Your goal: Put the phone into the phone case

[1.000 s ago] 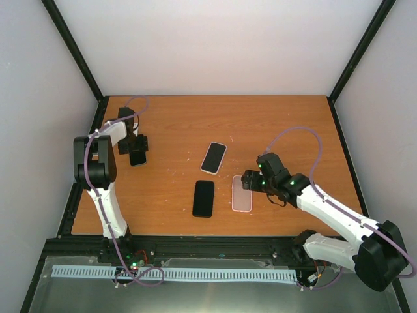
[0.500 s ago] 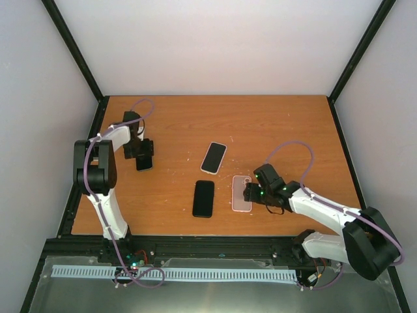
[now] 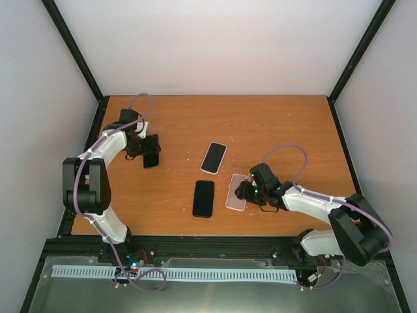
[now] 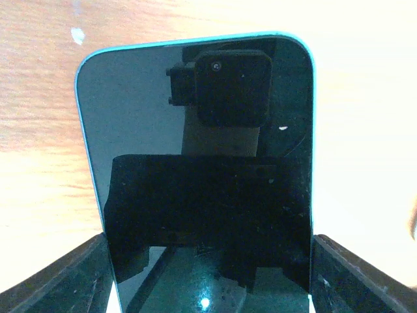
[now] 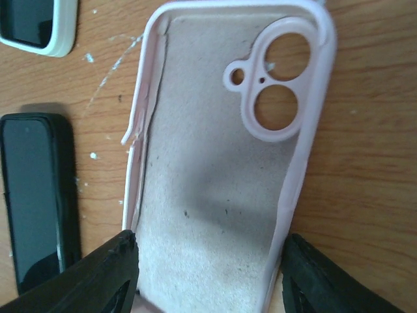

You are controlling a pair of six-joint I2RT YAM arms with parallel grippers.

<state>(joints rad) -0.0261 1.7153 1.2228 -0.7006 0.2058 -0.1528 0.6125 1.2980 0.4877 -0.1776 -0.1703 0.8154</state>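
Our left gripper (image 4: 208, 277) pinches the teal-edged phone (image 4: 195, 130); our right gripper (image 5: 208, 274) seemingly squeezes the pink case (image 5: 208, 169), whose nine-o'clock wall could buckle

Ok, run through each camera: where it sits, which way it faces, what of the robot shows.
Top external: above and behind the bases, looking down on the table; both arms show.
Left wrist: on the left arm, looking past the left gripper at the teal-edged phone it clamps.
Right wrist: on the right arm, looking down past the right gripper onto the pink case.
Shared: top and right wrist both show the pink case and the black phone.
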